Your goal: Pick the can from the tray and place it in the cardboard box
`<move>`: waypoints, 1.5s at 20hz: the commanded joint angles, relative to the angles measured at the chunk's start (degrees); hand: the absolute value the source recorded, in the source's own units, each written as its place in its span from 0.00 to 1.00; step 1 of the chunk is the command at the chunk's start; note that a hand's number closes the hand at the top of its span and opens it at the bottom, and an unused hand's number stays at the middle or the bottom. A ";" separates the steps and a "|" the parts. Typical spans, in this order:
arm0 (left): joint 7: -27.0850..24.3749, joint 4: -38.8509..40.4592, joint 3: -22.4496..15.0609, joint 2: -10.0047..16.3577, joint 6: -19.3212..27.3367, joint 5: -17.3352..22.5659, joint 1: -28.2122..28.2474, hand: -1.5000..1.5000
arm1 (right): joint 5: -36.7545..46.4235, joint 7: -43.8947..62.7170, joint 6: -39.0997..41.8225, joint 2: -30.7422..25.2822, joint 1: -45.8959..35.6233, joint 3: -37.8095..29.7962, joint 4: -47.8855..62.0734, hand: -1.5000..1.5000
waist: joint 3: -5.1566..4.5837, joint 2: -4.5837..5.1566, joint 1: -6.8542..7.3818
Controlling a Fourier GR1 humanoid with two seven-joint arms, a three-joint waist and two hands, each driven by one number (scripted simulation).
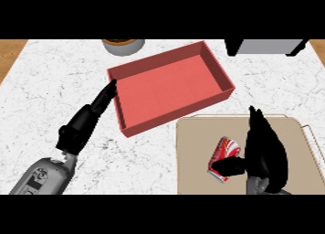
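A red and white can (224,151) lies on its side on the beige tray (196,155) at the lower right. My right hand (265,153) rests over the tray just right of the can, its thumb curled against the can's lower end and its fingers stretched toward the far rim. The red open box (170,87) stands behind the tray, tilted on the counter, with nothing inside. My left hand (91,116) lies with straight fingers along the box's left wall, fingertips touching its far left corner.
A round pot (123,45) with a brown rim stands at the counter's back edge, left of centre. A dark and grey appliance (266,46) sits at the back right. Wooden floor shows beyond both side edges of the white marble counter.
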 commanded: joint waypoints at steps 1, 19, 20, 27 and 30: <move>-3.50 3.53 -0.05 -3.17 -0.01 -2.42 0.98 0.50 | 1.23 5.45 -1.73 0.54 -0.72 -0.33 3.24 0.00 | 0.00 0.02 -0.16; -2.18 3.65 7.13 -5.58 -6.14 -5.94 0.11 0.50 | -2.22 1.29 1.06 0.56 -2.80 -5.66 9.61 0.00 | 0.00 0.00 -0.26; -0.81 2.46 5.78 -6.78 -5.53 -6.98 1.00 0.50 | -1.93 1.22 0.37 0.56 -0.60 -3.65 9.22 0.00 | 0.00 -0.04 -0.23; -1.23 0.22 7.86 -7.29 -8.75 -8.63 4.63 0.50 | -2.65 -1.06 -5.02 0.57 -1.44 -3.36 15.70 0.00 | 0.01 -0.03 -0.02; 3.48 -2.31 7.45 -8.52 -7.16 -9.46 2.74 0.50 | -0.88 3.85 -0.43 0.57 -1.06 -1.97 10.91 0.00 | 0.01 -0.12 -0.10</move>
